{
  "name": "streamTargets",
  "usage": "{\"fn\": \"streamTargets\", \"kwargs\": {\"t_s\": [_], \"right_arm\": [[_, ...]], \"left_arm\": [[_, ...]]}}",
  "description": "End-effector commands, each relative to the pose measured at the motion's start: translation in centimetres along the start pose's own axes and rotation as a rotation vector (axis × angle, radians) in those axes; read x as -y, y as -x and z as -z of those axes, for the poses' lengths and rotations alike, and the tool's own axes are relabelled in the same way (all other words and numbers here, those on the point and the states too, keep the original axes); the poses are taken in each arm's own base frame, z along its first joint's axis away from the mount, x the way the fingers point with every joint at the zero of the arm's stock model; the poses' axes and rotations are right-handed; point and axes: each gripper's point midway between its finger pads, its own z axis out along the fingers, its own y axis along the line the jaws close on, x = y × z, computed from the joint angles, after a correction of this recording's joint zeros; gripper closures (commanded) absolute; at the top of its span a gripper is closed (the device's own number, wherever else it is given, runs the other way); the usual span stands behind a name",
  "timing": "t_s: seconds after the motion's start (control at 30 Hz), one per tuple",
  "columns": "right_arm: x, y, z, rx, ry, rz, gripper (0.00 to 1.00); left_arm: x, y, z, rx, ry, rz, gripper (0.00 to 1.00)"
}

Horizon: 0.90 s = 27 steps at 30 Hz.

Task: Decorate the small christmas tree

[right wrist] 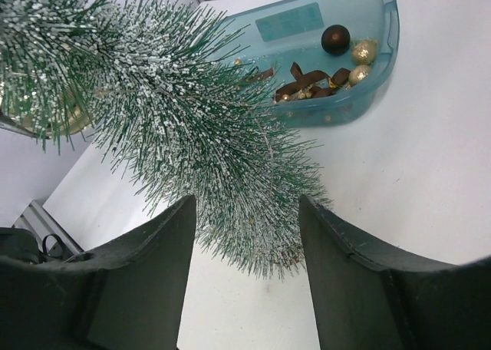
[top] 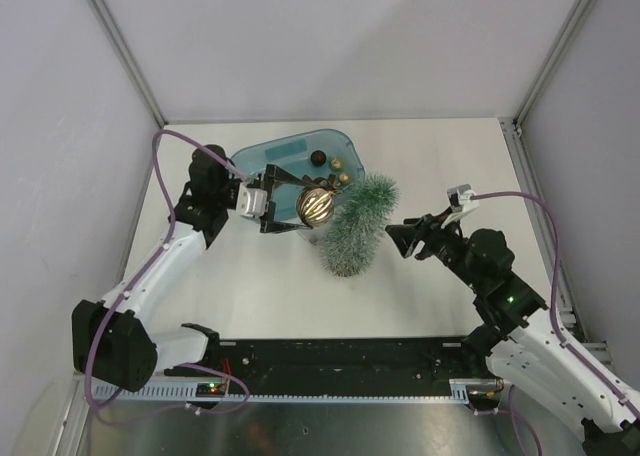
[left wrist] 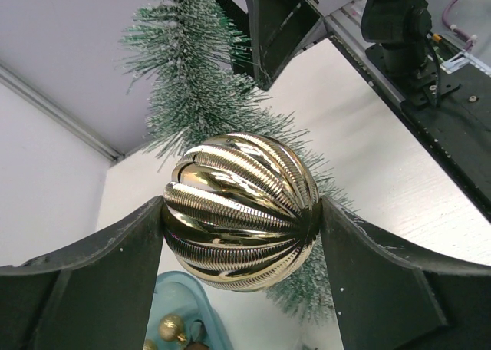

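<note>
The small christmas tree (top: 358,226) stands upright on the white bench (top: 250,296), mid-bench between the two arms, just beside the right rim of the blue tub (top: 290,156); wood base not made out in any view. Left jaws spread wide and clamped on a gold ribbed bauble (top: 316,206), one finger each side, bauble off the bench, just left of the tree and in front of the tub; touching the needles or not, cannot tell. Right jaws open, holding nothing, tips aimed at the tree's right flank from just beside it; contact unclear. Tree sits squarely between bauble and right jaws. Around: tub holds a dark brown ball (right wrist: 335,39), small gold balls (right wrist: 364,51) and brown ribbon (right wrist: 307,80); black rail (top: 340,356) along the near bench edge; grey walls (top: 60,126) left, right and back. View differences: top view alone gives the layout, both arms and the whole tub outline. Left wrist view gives the bauble (left wrist: 242,212) close up, ribs clear, both fingers (left wrist: 100,273) pressed to its sides, frosted needles right behind it, right arm (left wrist: 395,28) beyond the tree, only a tub corner at the bottom with one gold ball. Right wrist view shows tub contents best, with tree needles filling the gap between its own fingertips; bauble there is only a gold glint through the needles at far left, grip hidden.
</note>
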Motion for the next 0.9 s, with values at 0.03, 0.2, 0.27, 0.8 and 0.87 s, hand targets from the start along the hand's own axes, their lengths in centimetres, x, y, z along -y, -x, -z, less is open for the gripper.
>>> {"fn": "streamTargets", "kwargs": {"t_s": [0.03,0.2,0.27,0.8,0.87], "right_arm": [[-1.3,3.3,1.0,0.062,0.019,0.025,0.40],[-1.8,5.2,1.4,0.117,0.021,0.047,0.40],[-2.2,5.6,1.0,0.126,0.040,0.047,0.40],[-5.0,6.9,-1.8,0.164,0.161,0.053,0.41],[-5.0,6.8,-1.8,0.162,0.159,0.054,0.41]], "left_arm": [[0.0,1.0,-0.2,0.012,0.014,-0.020,0.40],[0.3,1.1,-0.2,0.014,0.013,-0.009,0.40],[0.4,1.1,-0.2,0.014,0.013,-0.006,0.40],[1.2,0.6,-0.2,0.012,0.013,0.030,0.38],[1.3,0.5,-0.2,0.012,0.011,0.035,0.38]]}}
